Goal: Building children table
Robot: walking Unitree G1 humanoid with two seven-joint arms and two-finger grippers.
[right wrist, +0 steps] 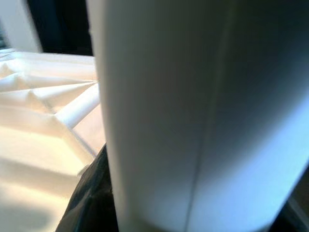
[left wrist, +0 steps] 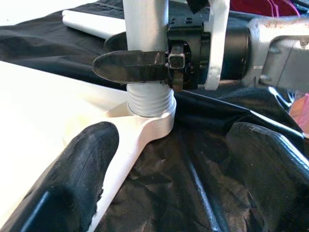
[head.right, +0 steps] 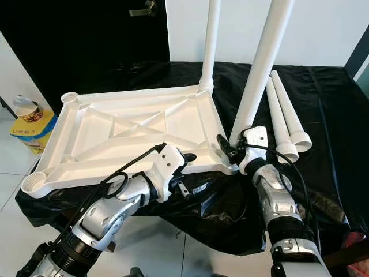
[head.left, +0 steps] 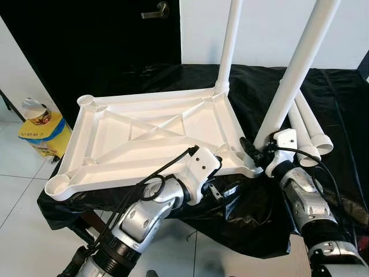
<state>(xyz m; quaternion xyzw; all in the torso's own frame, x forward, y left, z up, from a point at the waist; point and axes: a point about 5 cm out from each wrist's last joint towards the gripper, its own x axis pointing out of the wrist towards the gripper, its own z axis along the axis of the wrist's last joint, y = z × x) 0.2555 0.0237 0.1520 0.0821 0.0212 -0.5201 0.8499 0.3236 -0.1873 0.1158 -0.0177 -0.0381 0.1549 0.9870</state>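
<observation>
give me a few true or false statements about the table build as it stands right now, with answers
1. The white tabletop lies underside up on a black sheet. True.
2. All four legs are already fitted. False: one leg stands in the far corner socket, another leg is being set in the near corner, and two spare legs lie on the sheet.
3. The right tool grips the near-corner leg just above its threaded end. True.
4. The left tool holds a spare leg. False: it is open, near the tabletop's front edge.
5. The two left corner sockets are empty. True.
</observation>
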